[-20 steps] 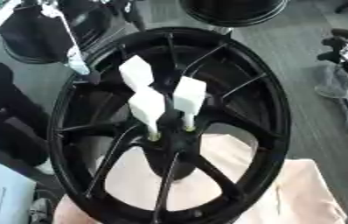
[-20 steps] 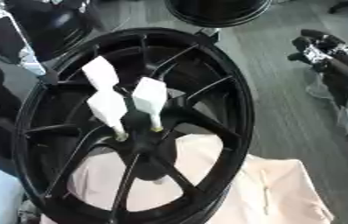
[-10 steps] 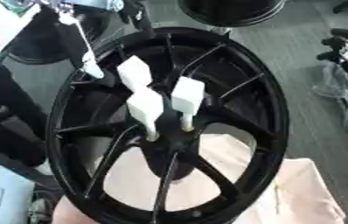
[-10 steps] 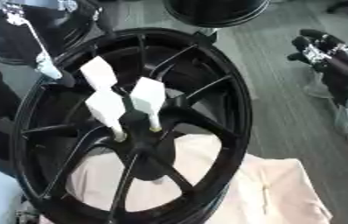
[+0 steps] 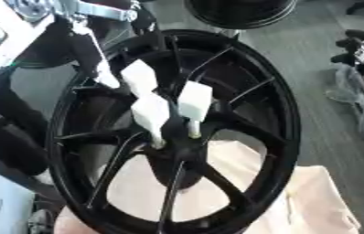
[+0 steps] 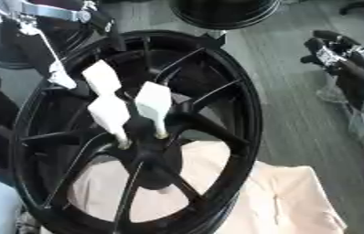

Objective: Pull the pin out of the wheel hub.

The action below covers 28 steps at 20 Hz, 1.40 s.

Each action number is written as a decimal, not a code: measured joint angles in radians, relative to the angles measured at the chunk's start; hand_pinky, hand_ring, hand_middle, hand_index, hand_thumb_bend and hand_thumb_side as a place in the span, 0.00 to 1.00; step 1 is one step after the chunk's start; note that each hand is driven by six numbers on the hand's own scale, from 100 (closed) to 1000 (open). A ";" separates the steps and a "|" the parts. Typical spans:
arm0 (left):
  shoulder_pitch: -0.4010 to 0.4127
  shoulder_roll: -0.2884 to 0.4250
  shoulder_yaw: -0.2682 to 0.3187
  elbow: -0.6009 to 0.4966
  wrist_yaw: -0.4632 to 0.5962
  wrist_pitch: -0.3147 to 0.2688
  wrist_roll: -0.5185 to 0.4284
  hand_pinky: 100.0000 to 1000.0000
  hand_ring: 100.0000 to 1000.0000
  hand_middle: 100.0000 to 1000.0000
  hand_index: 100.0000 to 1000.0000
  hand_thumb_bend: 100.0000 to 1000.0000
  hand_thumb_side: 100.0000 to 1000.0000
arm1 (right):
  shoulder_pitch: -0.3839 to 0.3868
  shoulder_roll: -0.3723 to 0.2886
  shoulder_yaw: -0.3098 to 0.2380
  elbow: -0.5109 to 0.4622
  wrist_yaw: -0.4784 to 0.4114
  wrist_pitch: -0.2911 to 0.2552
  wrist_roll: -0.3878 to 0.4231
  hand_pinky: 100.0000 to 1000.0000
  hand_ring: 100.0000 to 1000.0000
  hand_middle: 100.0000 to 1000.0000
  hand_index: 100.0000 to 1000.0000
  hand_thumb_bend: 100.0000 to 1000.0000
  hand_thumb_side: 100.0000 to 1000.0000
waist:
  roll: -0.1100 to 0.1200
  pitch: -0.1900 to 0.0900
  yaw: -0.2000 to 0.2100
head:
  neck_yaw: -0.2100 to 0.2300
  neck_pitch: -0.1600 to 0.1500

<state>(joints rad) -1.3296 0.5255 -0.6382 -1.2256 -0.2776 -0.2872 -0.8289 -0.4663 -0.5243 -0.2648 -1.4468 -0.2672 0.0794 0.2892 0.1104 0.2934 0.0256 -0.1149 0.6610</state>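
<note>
A black spoked wheel hub (image 5: 265, 91) stands tilted on a pale cloth. Three white pins with block-shaped heads stick out of its centre (image 5: 173, 144): one at the upper left (image 5: 140, 77), one below it (image 5: 151, 114), one on the right (image 5: 194, 103). My left hand (image 5: 97, 55) comes in from the upper left, silver and black. One straight thin finger with a white tip (image 5: 108, 80) ends just left of the upper-left pin, close to its head; I cannot tell if it touches. My right hand (image 6: 337, 50) rests at the right edge, fingers relaxed, holding nothing.
A pale pink cloth (image 5: 317, 201) lies under the wheel at the lower right. Another black wheel (image 5: 237, 11) stands at the top. Dark shapes fill the left side (image 5: 9, 132). Grey floor runs to the right of the wheel.
My left hand has come down from the upper left corner, and its white fingertip now sits beside the upper-left pin. The pins, the wheel and my right hand have stayed put.
</note>
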 measured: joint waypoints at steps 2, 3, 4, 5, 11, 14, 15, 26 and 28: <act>0.000 -0.003 -0.001 0.006 -0.003 -0.002 0.002 0.82 0.79 0.67 0.80 0.49 0.09 | 0.000 0.000 0.001 0.000 0.000 0.001 -0.001 0.95 0.65 0.74 0.85 0.23 0.33 | 0.000 0.000 -0.001 | 0.000 0.000; 0.001 -0.005 -0.002 0.008 -0.005 -0.003 0.003 0.82 0.79 0.66 0.79 0.49 0.10 | 0.000 0.000 0.001 0.000 0.000 0.002 -0.002 0.95 0.65 0.74 0.85 0.23 0.33 | 0.000 0.000 -0.002 | 0.000 -0.001; 0.002 -0.007 -0.004 0.012 -0.006 -0.004 0.004 0.82 0.79 0.66 0.79 0.49 0.10 | 0.000 0.000 0.001 0.000 0.000 0.003 -0.003 0.95 0.65 0.73 0.85 0.23 0.33 | 0.000 0.000 -0.002 | 0.001 -0.001; 0.002 -0.007 -0.006 0.014 -0.008 -0.005 0.005 0.82 0.78 0.65 0.78 0.49 0.09 | 0.000 0.000 0.001 0.000 0.000 0.003 -0.003 0.95 0.65 0.73 0.85 0.23 0.33 | 0.000 0.000 -0.002 | 0.001 -0.002; 0.008 -0.007 -0.006 0.030 -0.020 -0.012 0.012 0.81 0.76 0.60 0.73 0.48 0.08 | -0.001 0.000 0.001 0.000 0.000 0.004 -0.004 0.95 0.65 0.74 0.85 0.23 0.33 | 0.000 0.000 -0.003 | 0.003 -0.004; 0.009 -0.007 -0.006 0.037 -0.026 -0.015 0.015 0.80 0.74 0.57 0.70 0.48 0.06 | -0.001 0.000 0.001 0.000 0.000 0.004 -0.004 0.95 0.65 0.73 0.85 0.23 0.33 | 0.000 0.000 -0.003 | 0.005 -0.004; 0.009 -0.007 -0.006 0.040 -0.028 -0.015 0.015 0.80 0.73 0.57 0.70 0.48 0.06 | -0.001 0.000 0.001 0.000 0.000 0.004 -0.004 0.95 0.65 0.73 0.85 0.23 0.33 | 0.000 0.000 -0.003 | 0.006 -0.005; 0.010 -0.012 -0.006 0.049 -0.034 -0.022 0.022 0.80 0.72 0.58 0.65 0.43 0.04 | -0.005 0.001 0.002 0.000 0.007 0.006 -0.006 0.95 0.65 0.73 0.85 0.23 0.33 | 0.000 0.000 -0.002 | 0.012 -0.005; 0.010 -0.016 -0.006 0.049 -0.029 -0.022 0.022 0.80 0.73 0.59 0.66 0.43 0.06 | -0.005 0.001 0.002 0.001 0.009 0.006 -0.006 0.95 0.65 0.73 0.85 0.23 0.33 | 0.000 0.000 -0.002 | 0.012 -0.005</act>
<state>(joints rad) -1.3194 0.5092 -0.6445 -1.1764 -0.3064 -0.3096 -0.8066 -0.4718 -0.5236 -0.2627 -1.4463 -0.2581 0.0855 0.2832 0.1108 0.2936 0.0240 -0.1027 0.6559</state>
